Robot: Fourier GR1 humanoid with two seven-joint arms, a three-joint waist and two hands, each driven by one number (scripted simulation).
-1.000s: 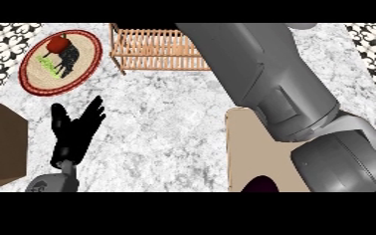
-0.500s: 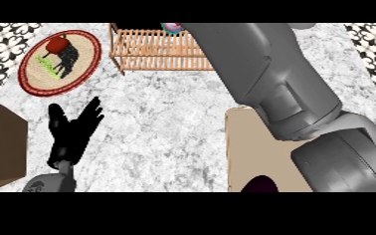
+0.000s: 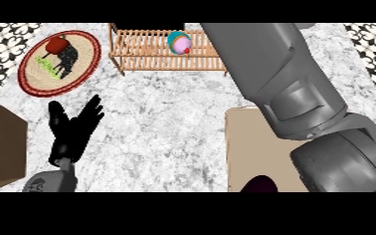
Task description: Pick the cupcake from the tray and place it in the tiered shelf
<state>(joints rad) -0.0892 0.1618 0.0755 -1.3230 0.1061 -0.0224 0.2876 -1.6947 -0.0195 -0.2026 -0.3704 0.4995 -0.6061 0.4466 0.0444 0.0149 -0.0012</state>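
The cupcake (image 3: 178, 43), with a teal wrapper, pink icing and a small red bit, lies on the slats of the wooden tiered shelf (image 3: 147, 55) at the back of the counter. My right forearm (image 3: 283, 79) rises from the lower right past the shelf's right end and leaves the view at the top, so the right hand does not show. The beige tray (image 3: 246, 144) lies at the lower right, partly under that arm. My left hand (image 3: 73, 127) rests open at the lower left, fingers up, well away from the shelf.
A round woven plate (image 3: 88, 50) with a red rim holds a red fruit and bears a dark picture at the back left. A brown box (image 3: 11, 147) stands at the left edge. A dark round object (image 3: 257, 185) sits at the tray's near end.
The right arm has swung to the right and uncovered the shelf's middle. The cupcake, hidden one second ago, now shows in full on the shelf. The left hand has stayed still.
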